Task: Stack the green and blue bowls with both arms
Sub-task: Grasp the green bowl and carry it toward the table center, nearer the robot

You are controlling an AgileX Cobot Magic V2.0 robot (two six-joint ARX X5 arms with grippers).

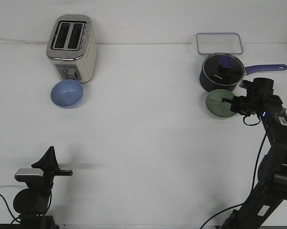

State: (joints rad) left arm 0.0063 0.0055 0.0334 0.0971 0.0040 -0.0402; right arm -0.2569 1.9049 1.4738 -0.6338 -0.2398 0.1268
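Jaws of the right gripper (228,101) sit at the green bowl's (218,104) rim, grip unclear; left gripper (48,151) jaws are shut on nothing.
Toaster (71,47) stands far left, blue bowl (67,93) just before it; saucepan (222,71) sits touching behind the green bowl, clear lid (219,43) beyond.

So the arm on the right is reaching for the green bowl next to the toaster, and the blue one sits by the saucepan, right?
Not quite: the bowls are swapped. The front view shows the right arm's gripper at the green bowl by the dark saucepan, while the blue bowl sits in front of the toaster.
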